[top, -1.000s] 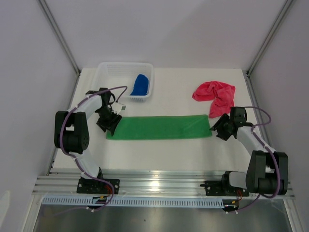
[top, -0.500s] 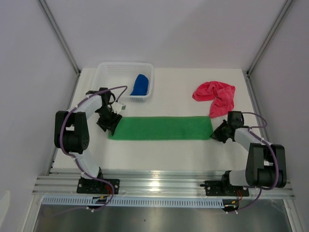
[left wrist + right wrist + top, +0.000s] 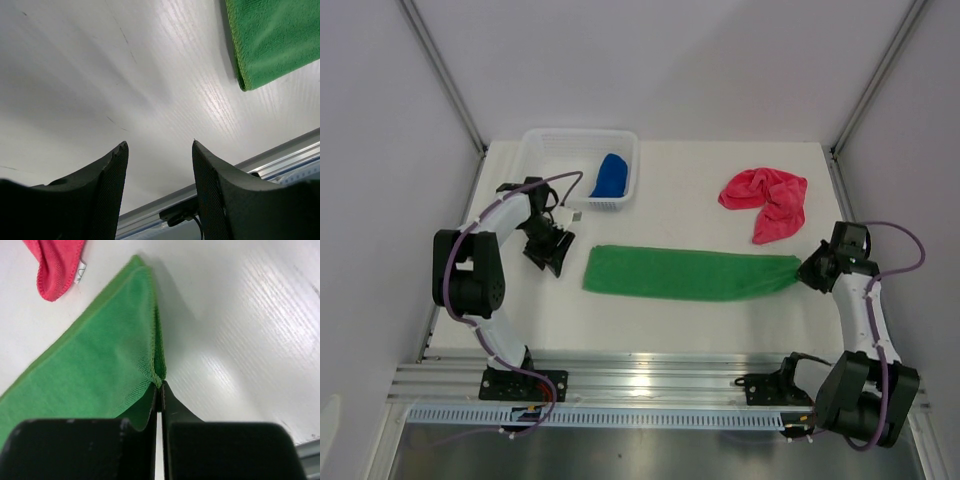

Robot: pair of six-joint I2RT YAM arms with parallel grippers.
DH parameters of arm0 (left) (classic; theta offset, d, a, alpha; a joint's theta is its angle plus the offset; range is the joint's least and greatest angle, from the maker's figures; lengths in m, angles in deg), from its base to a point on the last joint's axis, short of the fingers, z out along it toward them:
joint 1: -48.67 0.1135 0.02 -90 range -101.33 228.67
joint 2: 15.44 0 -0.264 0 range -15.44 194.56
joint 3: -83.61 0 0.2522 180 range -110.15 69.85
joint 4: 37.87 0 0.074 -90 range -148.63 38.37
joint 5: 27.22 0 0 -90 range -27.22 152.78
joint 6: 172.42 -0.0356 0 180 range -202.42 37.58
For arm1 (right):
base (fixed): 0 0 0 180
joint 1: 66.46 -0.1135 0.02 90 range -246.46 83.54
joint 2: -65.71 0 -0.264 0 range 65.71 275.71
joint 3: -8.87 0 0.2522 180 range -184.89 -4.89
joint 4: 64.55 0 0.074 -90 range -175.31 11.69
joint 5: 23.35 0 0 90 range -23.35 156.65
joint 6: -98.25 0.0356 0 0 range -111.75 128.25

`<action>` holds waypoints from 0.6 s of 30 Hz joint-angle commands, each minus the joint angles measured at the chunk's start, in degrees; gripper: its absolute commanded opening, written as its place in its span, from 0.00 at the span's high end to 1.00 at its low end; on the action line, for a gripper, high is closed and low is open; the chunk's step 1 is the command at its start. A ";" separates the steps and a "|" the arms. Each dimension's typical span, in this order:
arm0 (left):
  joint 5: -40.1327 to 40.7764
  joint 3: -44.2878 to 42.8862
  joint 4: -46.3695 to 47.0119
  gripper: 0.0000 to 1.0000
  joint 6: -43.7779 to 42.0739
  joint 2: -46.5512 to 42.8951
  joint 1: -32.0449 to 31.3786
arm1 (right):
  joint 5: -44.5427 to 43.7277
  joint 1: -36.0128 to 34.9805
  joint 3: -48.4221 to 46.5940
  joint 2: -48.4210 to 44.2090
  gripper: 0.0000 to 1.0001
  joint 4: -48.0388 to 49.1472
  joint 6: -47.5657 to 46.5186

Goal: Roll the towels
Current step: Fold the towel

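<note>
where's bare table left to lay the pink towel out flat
Widest bare patch: the far middle of the table, between the basket and the pink towel, behind the green towel. A narrower strip runs between the green towel and the near rail. Crowded: left, by the basket and left gripper, and the right edge where the right gripper pinches the green towel.

Bright, even light — soft shadows, white glare on the table [image 3: 215,102]
</note>
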 commanded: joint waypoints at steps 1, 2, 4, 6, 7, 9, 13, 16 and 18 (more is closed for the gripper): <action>-4.26 -2.09 -1.10 0.43 1.98 -0.53 -0.36 | -2.09 -2.33 -6.85 1.18 1.00 -4.56 -5.97; -5.14 -2.35 -1.10 0.43 2.51 -0.26 -0.45 | -3.84 -7.65 -10.17 2.50 1.00 -4.92 -6.32; -7.95 -2.53 -1.19 0.43 3.13 0.35 -0.54 | -6.65 -14.61 -13.44 7.24 1.00 -5.10 -6.76; -10.58 -2.62 -0.93 0.43 4.27 0.88 -0.63 | -9.12 -25.92 -18.08 11.89 1.00 -4.40 -7.20; -11.38 -2.53 -0.84 0.43 4.79 1.06 -0.89 | -9.74 -29.03 -19.50 13.31 1.00 -4.04 -6.77; -12.35 -2.27 -0.75 0.43 5.06 1.23 -1.24 | -10.27 -37.01 -23.62 16.12 1.00 -1.60 -4.58; -15.50 -1.74 -0.49 0.43 5.94 2.63 -1.59 | -9.84 -47.59 -31.89 24.47 1.00 2.37 -1.24; -17.09 -1.56 0.04 0.45 6.55 3.08 -1.59 | -9.75 -54.52 -38.39 31.42 1.00 2.99 0.87; -18.06 -1.47 0.39 0.47 6.91 3.43 -1.59 | -8.96 -56.83 -40.17 35.11 1.00 4.48 2.28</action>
